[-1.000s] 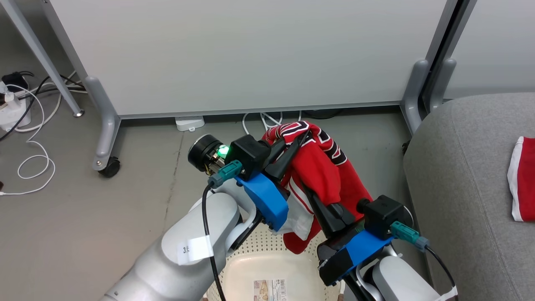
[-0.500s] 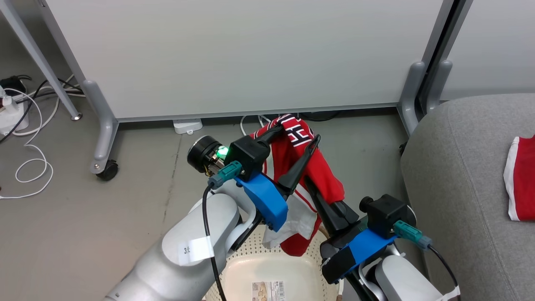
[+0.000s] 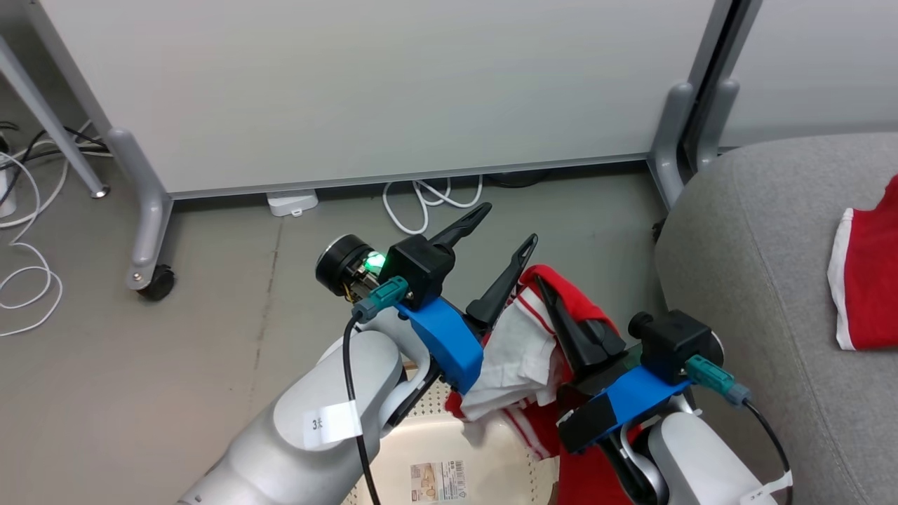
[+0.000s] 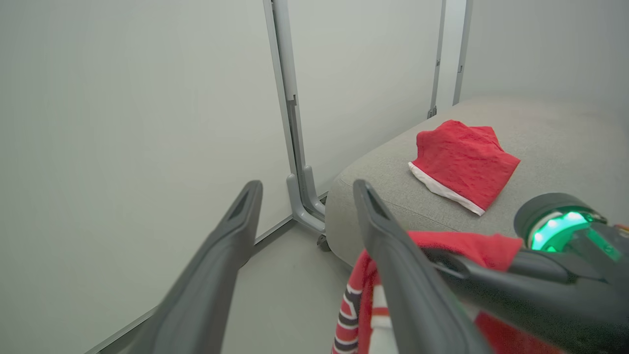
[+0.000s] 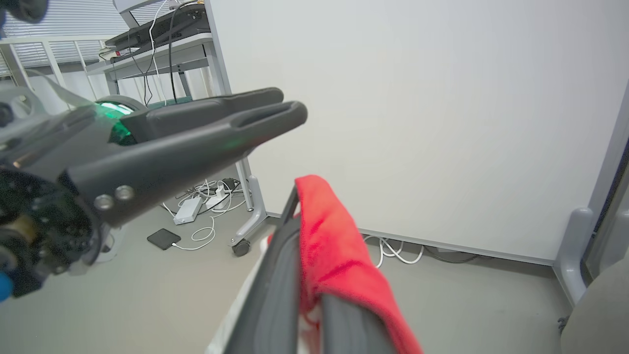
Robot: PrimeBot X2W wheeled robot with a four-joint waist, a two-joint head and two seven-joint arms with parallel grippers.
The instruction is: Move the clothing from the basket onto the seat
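Note:
My left gripper (image 3: 506, 224) stands open above the basket (image 3: 421, 438), with nothing between its fingers (image 4: 245, 206). To its right, my right gripper (image 3: 544, 287) is shut on the red jersey (image 3: 579, 303). The jersey's white inside and striped trim hang down over the basket's right side. In the right wrist view the red cloth (image 5: 339, 255) drapes over my closed right gripper (image 5: 300, 211), and the open left gripper (image 5: 216, 123) crosses the upper left. A plain red garment (image 3: 866, 287) with white trim lies on the grey seat (image 3: 758, 245) at the right, and the left wrist view looks across at that garment (image 4: 462, 164).
A white partition panel (image 3: 379, 91) stands close ahead on grey feet, one with a castor (image 3: 154, 282). White cables (image 3: 421, 203) and a small white box (image 3: 291, 203) lie on the floor at its base. Bare grey floor lies to the left of the basket.
My left gripper has opened and let go of the jersey. The jersey has slipped off it and now hangs lower from the right gripper alone. The head camera has shifted slightly.

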